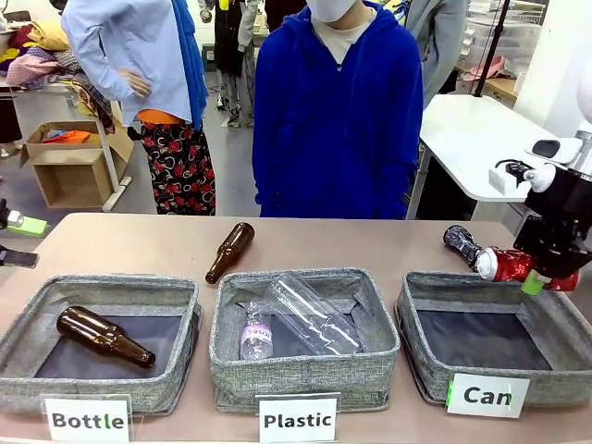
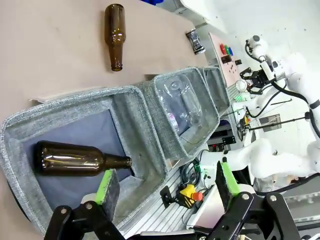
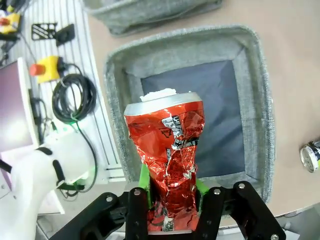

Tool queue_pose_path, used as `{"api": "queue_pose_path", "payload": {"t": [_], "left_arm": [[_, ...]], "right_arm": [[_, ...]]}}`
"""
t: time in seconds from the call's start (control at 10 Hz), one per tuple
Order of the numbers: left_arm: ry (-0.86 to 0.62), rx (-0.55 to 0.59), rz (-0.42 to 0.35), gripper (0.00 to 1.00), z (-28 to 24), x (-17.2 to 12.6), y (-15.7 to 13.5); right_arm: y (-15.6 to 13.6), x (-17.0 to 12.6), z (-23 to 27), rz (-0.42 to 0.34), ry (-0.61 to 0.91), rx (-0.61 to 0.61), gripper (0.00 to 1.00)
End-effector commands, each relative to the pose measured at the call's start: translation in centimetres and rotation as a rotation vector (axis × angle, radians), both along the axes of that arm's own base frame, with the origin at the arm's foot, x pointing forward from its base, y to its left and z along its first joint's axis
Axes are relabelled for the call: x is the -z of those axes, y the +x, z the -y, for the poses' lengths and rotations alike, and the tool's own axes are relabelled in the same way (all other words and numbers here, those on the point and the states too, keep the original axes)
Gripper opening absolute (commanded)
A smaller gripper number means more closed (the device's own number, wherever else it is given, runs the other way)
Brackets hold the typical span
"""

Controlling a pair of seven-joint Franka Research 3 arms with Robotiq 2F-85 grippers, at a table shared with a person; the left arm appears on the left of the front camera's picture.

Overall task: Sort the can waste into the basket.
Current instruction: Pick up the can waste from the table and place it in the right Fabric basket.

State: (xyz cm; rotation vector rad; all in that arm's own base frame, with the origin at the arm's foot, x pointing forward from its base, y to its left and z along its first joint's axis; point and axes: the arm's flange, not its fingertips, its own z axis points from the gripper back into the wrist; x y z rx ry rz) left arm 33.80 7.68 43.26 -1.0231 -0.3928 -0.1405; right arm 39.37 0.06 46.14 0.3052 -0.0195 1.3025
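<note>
The crushed red can (image 3: 167, 150) stands upright between the green pads of my right gripper (image 3: 172, 184), which is shut on it. In the front view that gripper (image 1: 544, 275) holds the red can (image 1: 504, 265) just above the far right rim of the grey basket (image 1: 418, 319) labelled "Can". Below the can, the basket (image 3: 116, 105) shows a bare dark floor. The dark crushed can (image 1: 460, 242) lies on the table behind the basket, and its silver end (image 3: 311, 156) shows past the rim. My left gripper (image 2: 165, 187) is open with nothing in it, over the "Bottle" bin.
A grey bin (image 1: 28, 319) labelled "Bottle" holds a brown glass bottle (image 1: 102, 335). The middle bin (image 1: 231, 296) labelled "Plastic" holds clear plastic bottles. Another brown bottle (image 1: 229, 252) lies on the table behind them. A person in a blue hoodie (image 1: 338, 111) stands at the far side.
</note>
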Motion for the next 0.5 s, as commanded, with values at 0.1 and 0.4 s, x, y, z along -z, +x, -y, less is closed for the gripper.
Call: {"api": "queue_pose_path", "payload": {"t": [0.1,0.4], "left_arm": [[-0.025,-0.006,-0.002,1.00,0.33,-0.27,-0.15],[-0.025,-0.006,-0.002,1.00,0.33,-0.27,-0.15]], "right_arm": [[0.67,0.37,-0.10,0.047,0.014,0.008,0.95],[0.96,0.35,-0.40,0.047,0.016,0.013,1.00]]}}
